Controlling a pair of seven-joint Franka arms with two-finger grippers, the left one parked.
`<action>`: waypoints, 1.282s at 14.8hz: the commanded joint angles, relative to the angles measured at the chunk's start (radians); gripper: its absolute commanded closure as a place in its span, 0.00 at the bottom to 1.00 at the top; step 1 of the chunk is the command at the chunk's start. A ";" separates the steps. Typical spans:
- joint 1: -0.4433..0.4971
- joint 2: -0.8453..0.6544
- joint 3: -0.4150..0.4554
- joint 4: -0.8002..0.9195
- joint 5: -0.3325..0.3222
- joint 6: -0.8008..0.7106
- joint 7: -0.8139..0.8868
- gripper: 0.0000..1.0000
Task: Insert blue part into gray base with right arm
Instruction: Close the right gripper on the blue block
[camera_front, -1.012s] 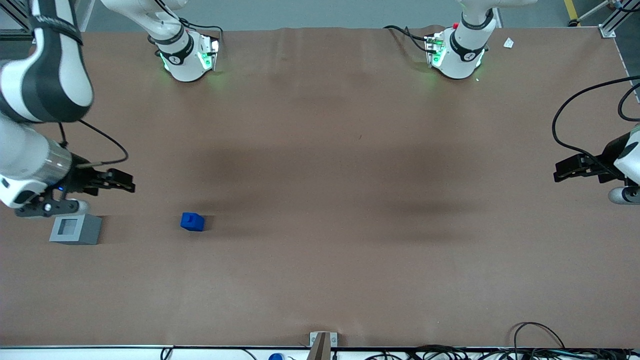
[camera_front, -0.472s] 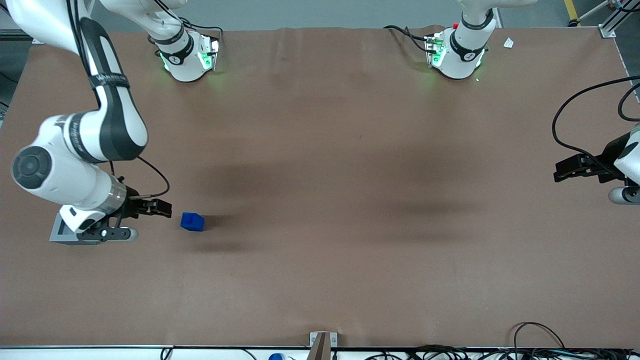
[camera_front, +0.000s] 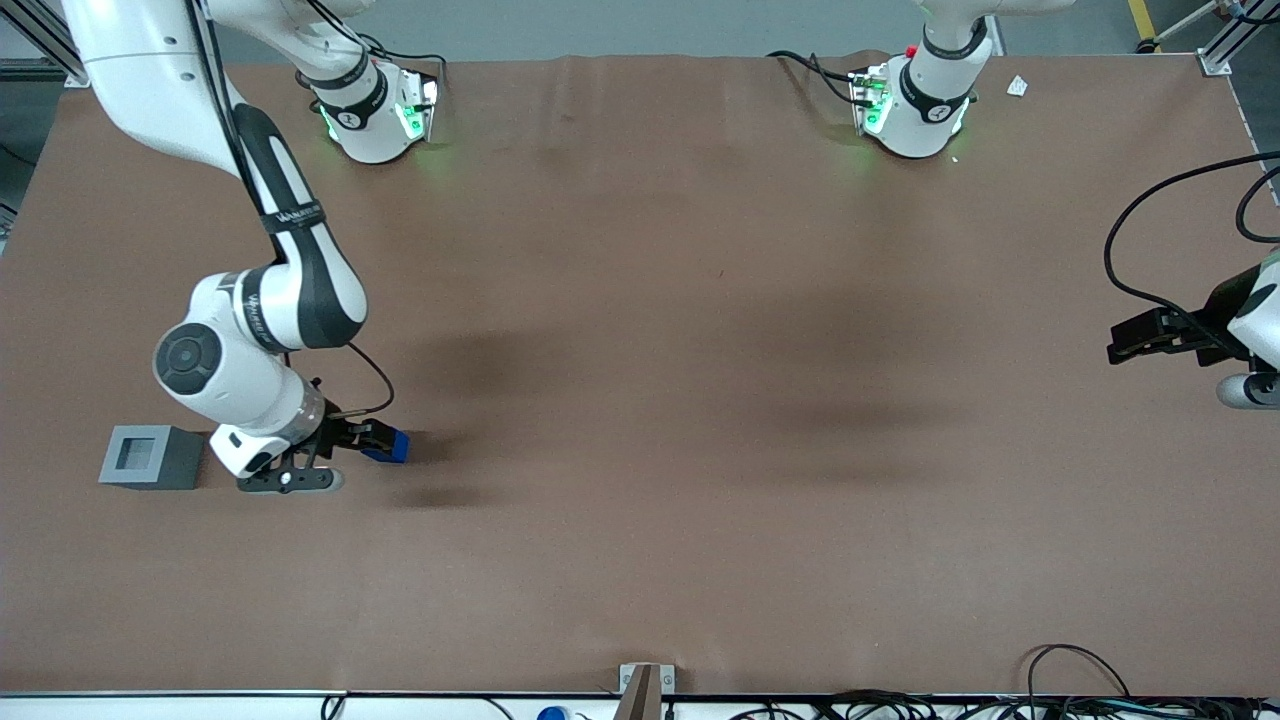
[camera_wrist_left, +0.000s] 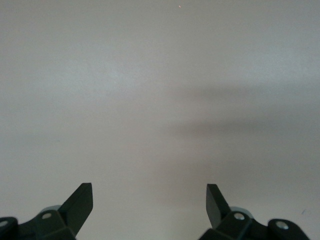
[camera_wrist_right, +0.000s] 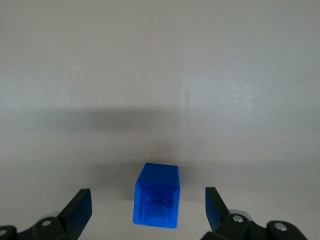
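The blue part (camera_front: 391, 447) rests on the brown table, partly covered by my right gripper (camera_front: 375, 437) in the front view. In the right wrist view the blue part (camera_wrist_right: 156, 195) lies between the two open fingers, touching neither; the gripper (camera_wrist_right: 148, 202) is open above it. The gray base (camera_front: 151, 457) with its square recess stands on the table beside the right arm's wrist, toward the working arm's end, apart from the blue part.
The right arm's green-lit base (camera_front: 375, 110) stands at the table's edge farthest from the front camera. Cables (camera_front: 1080, 690) lie along the near edge. A small bracket (camera_front: 645, 680) sits at the middle of the near edge.
The right arm has swung from over the gray base toward the blue part and lowered; the gripper now hangs above the blue part. The gray base is uncovered again. The blue part has not moved.
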 joint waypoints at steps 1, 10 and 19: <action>0.007 0.007 -0.006 -0.046 -0.004 0.057 0.008 0.00; 0.001 0.029 -0.004 -0.082 -0.002 0.079 0.047 0.04; -0.005 0.027 -0.006 -0.070 -0.002 0.051 0.091 0.56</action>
